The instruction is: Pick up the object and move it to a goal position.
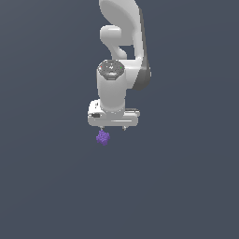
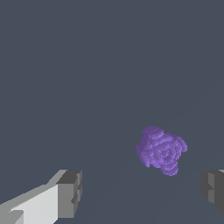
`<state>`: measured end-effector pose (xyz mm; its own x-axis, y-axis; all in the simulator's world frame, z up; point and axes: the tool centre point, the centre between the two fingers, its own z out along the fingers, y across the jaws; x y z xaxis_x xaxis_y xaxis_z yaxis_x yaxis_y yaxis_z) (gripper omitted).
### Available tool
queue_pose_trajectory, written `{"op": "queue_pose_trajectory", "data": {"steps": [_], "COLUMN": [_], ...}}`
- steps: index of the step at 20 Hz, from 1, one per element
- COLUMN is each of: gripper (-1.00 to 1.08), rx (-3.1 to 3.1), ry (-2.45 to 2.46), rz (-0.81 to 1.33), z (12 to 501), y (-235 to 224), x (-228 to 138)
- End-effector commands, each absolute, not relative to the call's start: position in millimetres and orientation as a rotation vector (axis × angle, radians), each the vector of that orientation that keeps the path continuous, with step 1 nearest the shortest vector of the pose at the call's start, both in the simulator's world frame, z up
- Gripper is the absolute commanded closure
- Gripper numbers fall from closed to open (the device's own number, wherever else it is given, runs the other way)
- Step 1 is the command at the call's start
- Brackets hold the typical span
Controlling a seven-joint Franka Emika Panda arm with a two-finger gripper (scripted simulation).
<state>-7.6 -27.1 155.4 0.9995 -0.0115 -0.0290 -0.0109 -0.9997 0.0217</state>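
Purple lump is what I'm chasing, a knobbly little cluster sitting on the plain grey counter, and right now it's loose, not in my grip at all. From the wrist cam I can see both fingers of the claw spread wide with nothing between them. The lump sits beyond the fingertips, ahead of the gap and noticeably nearer 1 finger than the other, so I'm not centred on it.

In the exterior view the claw hangs just above the lump, which peeks out below the edge on the exterior view's left. Can't tell from either shot how much height I've got left before the tips reach the counter.

So progress-wise: I'd call this the approach, basically 0 of the real work done. Left to do, by my reckoning: line the gap up over the lump, drop down, close on it, lift, then carry it off. No goal marker shows in either picture, so I can't say where that is.
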Motion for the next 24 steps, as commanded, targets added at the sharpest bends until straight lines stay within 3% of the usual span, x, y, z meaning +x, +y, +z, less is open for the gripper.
{"op": "queue_pose_trajectory", "data": {"steps": [1, 15, 24], "gripper": [-0.92, -0.92, -0.92], "rx": [3.120, 3.119, 3.126], "ry": [-0.017, -0.002, -0.203], "rz": [-0.045, 0.010, 0.006], "z": [155, 177, 148], "y": [-27, -20, -41], "x": [-8, 3, -4]}}
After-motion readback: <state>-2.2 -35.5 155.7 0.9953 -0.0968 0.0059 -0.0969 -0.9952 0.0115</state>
